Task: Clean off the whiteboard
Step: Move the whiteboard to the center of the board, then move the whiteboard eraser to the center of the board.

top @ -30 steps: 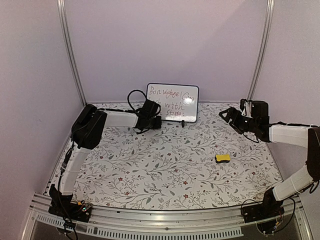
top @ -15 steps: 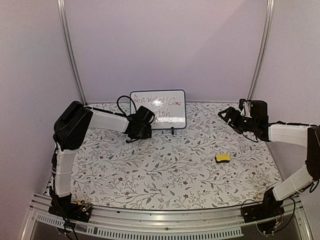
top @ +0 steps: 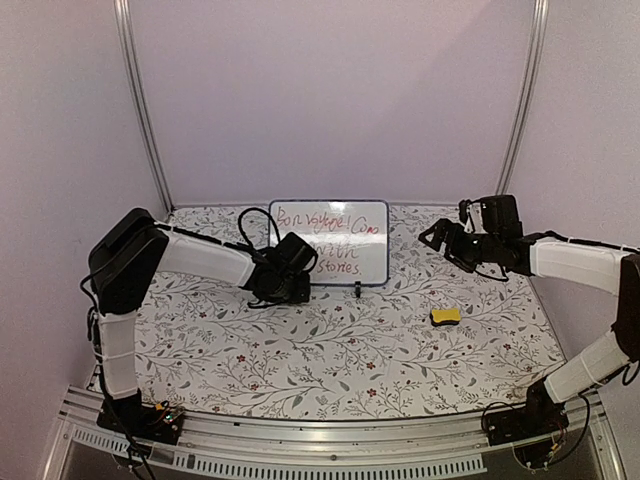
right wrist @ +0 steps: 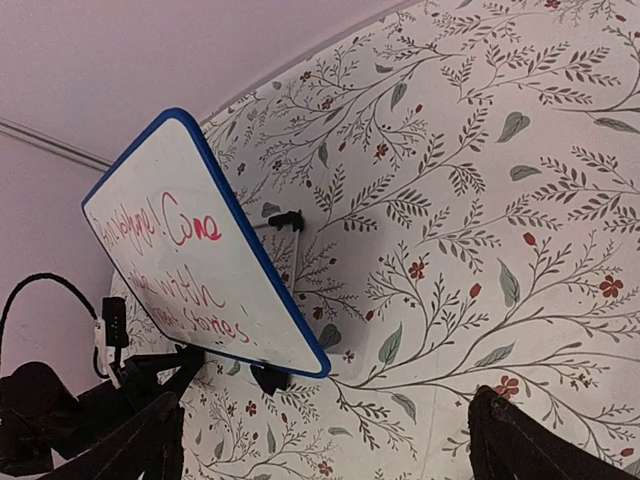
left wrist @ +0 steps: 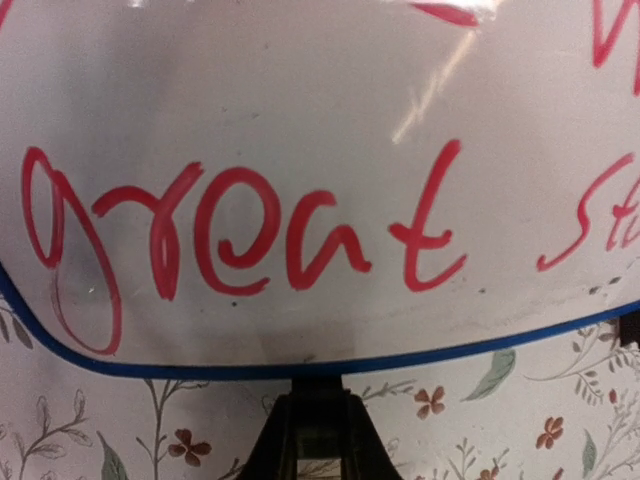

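The whiteboard (top: 330, 242) stands upright at the back middle of the table, blue-framed, with red handwriting across it. My left gripper (top: 292, 278) is at its lower left, shut on the board's bottom edge by a black foot. In the left wrist view the whiteboard (left wrist: 320, 100) fills the frame and the left gripper (left wrist: 318, 425) meets its blue rim. My right gripper (top: 441, 240) hangs open to the right of the board, apart from it. The right wrist view has the whiteboard (right wrist: 190, 260) tilted ahead of the right gripper (right wrist: 330, 445), whose fingers hold nothing.
A small yellow sponge eraser (top: 445, 316) lies on the floral tablecloth (top: 330, 350) at the right, below my right gripper. Pale walls and metal posts (top: 140, 110) close in the back and sides. A black cable (top: 250, 225) loops over the left wrist.
The left gripper carried the whiteboard first to the left, then forward and back to the right. The right gripper shifted left toward the board and stayed open.
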Action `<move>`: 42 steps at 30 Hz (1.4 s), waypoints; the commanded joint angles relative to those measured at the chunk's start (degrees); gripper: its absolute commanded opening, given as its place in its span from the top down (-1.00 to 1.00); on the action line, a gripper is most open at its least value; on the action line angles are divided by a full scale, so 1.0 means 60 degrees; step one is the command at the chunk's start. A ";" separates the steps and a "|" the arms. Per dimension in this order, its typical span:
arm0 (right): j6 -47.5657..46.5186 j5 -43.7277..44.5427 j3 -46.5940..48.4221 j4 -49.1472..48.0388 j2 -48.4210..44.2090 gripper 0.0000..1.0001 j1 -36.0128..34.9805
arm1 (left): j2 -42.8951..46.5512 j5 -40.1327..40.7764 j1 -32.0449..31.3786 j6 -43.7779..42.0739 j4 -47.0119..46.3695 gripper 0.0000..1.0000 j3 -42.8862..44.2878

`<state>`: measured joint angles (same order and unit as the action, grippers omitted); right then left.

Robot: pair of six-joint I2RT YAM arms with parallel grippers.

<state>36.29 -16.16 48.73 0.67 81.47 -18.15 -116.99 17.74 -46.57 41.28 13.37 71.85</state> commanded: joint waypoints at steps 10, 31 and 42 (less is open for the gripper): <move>0.0250 0.0746 -0.0025 0.1651 -0.0587 -0.98 -0.0611 | 0.0828 -0.1023 -0.0297 0.0354 -0.0057 0.39 -0.0559; 0.0562 0.0299 -0.0503 0.2760 -0.0104 -0.98 -0.0813 | 0.2460 -0.1404 -0.0785 -0.0574 -0.1744 -0.81 -0.1480; -0.0441 0.1823 -0.0225 0.4169 0.0326 -0.98 -0.0813 | 0.2739 -0.0998 -0.0846 -0.0752 -0.1632 -0.85 -0.1566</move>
<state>33.56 -8.97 49.56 23.68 84.79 -22.83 -102.59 10.13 -50.89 37.93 4.60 62.26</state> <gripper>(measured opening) 0.989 0.922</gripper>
